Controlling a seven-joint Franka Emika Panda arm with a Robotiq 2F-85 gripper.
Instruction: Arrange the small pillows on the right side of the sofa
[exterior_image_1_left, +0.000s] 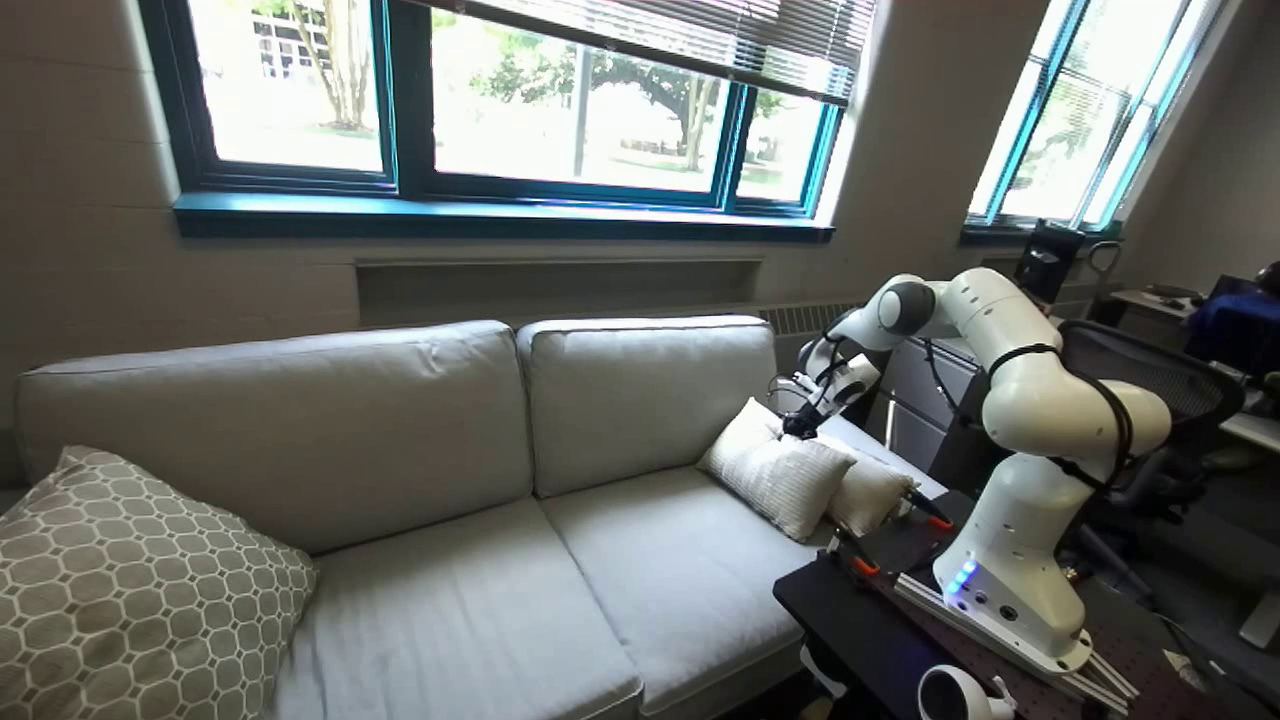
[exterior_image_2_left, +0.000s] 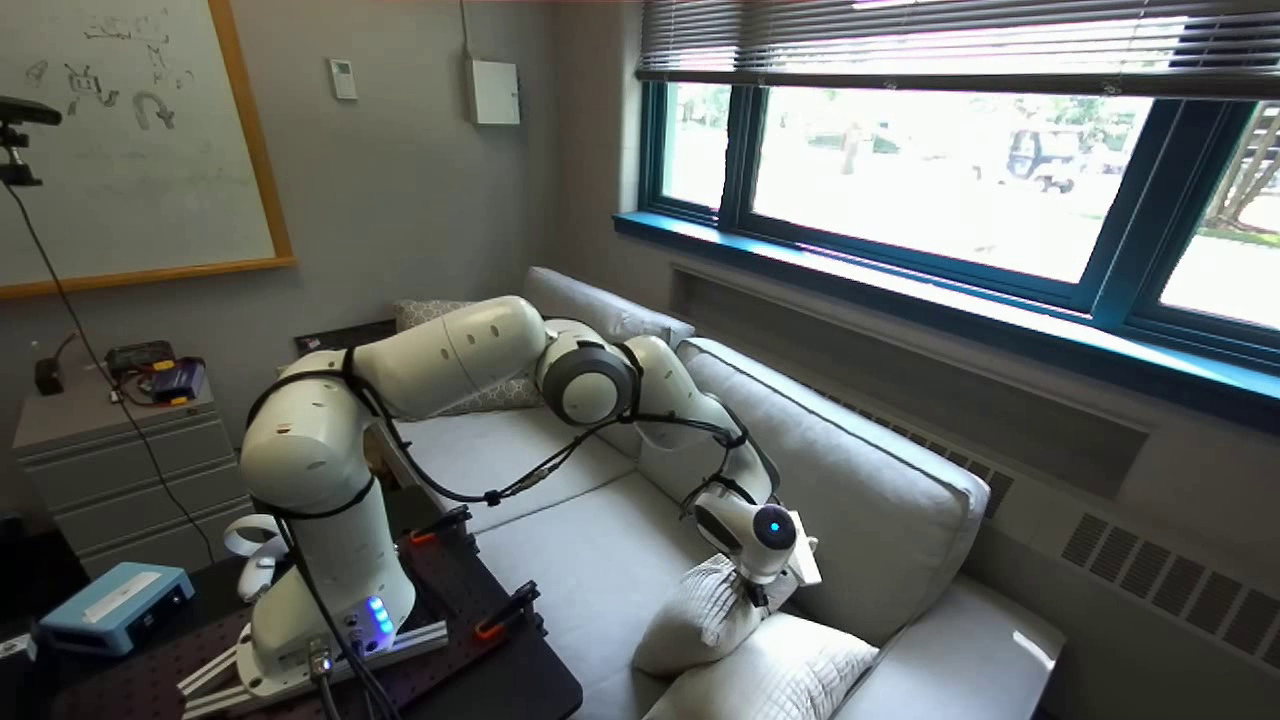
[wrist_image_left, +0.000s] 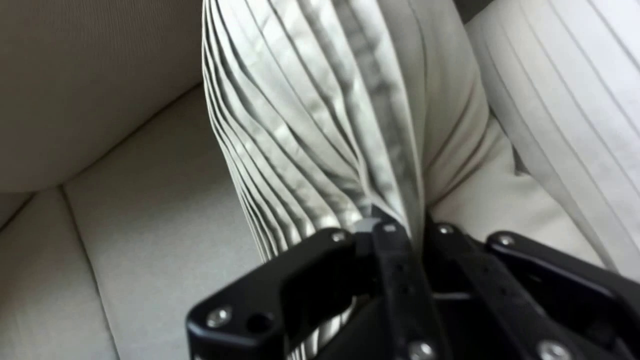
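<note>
- At the far left in an exterior view, you see a patterned cushion (exterior_image_1_left: 150, 590), propped at the left end of the sofa (exterior_image_1_left: 640, 570).
- Above the sofa, from the upper left to past the middle of that frame, runs a window (exterior_image_1_left: 560, 130) with a blue frame and a part-lowered blind (exterior_image_1_left: 770, 45).
- Right of centre is the held pillow (exterior_image_1_left: 775, 470), white, pleated and tilted, over the right end of the seat; its lower edge appears to meet the seat.
- At that pillow's upper edge your gripper (wrist_image_left: 417, 230) points down. In the wrist view, low in the frame and right of centre, you have its fingers (wrist_image_left: 392, 245) drawn nearly together with a fold of the held pillow pinched between them, and the pleats gather toward the tips.
- Just to the right sits the second pillow (exterior_image_1_left: 875, 490), partly hidden behind the held one and next to the armrest (exterior_image_2_left: 975, 630). In the wrist view it fills the right edge.
- At the lower right stands a black table (exterior_image_1_left: 850, 620), carrying your robot arm (exterior_image_1_left: 1020, 380), its base lit blue.
- Behind the arm, at the right, you see an office chair (exterior_image_1_left: 1180, 370).
</note>
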